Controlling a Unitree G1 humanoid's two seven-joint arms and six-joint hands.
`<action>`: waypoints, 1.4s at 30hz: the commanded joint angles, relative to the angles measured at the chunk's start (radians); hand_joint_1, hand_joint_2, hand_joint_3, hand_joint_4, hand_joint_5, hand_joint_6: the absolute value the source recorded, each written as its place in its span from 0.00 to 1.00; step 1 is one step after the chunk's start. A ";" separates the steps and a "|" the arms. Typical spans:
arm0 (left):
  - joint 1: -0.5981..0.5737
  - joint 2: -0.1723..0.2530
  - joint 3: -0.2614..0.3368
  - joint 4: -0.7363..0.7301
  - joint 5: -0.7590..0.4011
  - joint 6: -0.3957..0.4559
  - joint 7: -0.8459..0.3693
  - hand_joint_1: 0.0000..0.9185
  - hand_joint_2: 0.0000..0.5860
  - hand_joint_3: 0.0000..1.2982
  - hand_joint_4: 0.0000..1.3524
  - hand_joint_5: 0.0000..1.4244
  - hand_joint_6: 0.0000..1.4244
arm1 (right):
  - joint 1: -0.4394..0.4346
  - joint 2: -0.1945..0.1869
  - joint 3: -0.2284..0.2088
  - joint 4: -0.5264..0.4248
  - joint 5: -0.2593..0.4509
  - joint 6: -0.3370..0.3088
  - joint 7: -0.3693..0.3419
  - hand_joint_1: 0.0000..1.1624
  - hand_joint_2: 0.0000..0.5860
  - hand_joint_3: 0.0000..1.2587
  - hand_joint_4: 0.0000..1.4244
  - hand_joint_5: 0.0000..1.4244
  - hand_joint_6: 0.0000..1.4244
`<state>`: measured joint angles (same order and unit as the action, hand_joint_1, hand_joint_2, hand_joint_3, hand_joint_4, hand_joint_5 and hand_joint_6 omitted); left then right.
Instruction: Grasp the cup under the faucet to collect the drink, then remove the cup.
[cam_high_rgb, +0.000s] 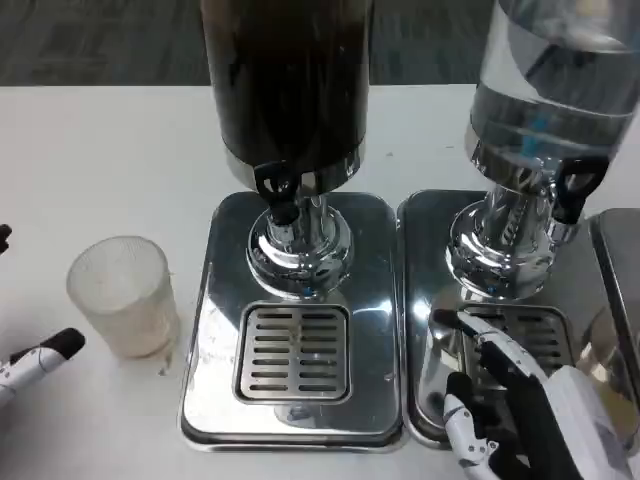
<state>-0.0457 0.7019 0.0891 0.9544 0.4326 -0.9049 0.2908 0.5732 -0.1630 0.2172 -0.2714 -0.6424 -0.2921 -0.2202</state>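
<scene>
A frosted, translucent cup stands upright on the white table, left of the dark dispenser's steel base and not under its black faucet. My left hand shows at the left edge as a black-tipped white finger just left of the cup and apart from it, with another fingertip higher up at the edge; it holds nothing. My right hand lies at the bottom right over the clear dispenser's drip tray, its fingers apart and nothing in it.
The dark drink dispenser stands at centre on a base with a slotted grate. The clear dispenser with its own black faucet is on the right. Another steel base shows at the right edge.
</scene>
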 joint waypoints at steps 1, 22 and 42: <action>-0.036 0.021 -0.033 0.034 0.009 0.007 0.007 0.13 0.04 0.00 0.00 0.03 0.06 | 0.001 0.007 0.005 -0.007 -0.002 0.006 -0.016 0.38 1.00 0.17 0.12 0.10 0.17; -0.149 0.022 -0.143 0.140 0.029 0.018 0.038 0.15 0.05 0.00 0.00 0.04 0.07 | -0.009 0.023 0.026 0.005 -0.008 0.013 -0.028 0.38 1.00 0.17 0.12 0.10 0.17; -0.163 -0.015 -0.193 0.190 0.016 -0.011 0.099 0.14 0.06 0.00 0.00 0.04 0.07 | -0.037 0.016 0.049 0.011 -0.005 0.022 -0.015 0.38 1.00 0.17 0.12 0.10 0.19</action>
<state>-0.2039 0.6961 -0.0963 1.1346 0.4441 -0.9032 0.3735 0.5392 -0.1470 0.2616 -0.2666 -0.6476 -0.2805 -0.2362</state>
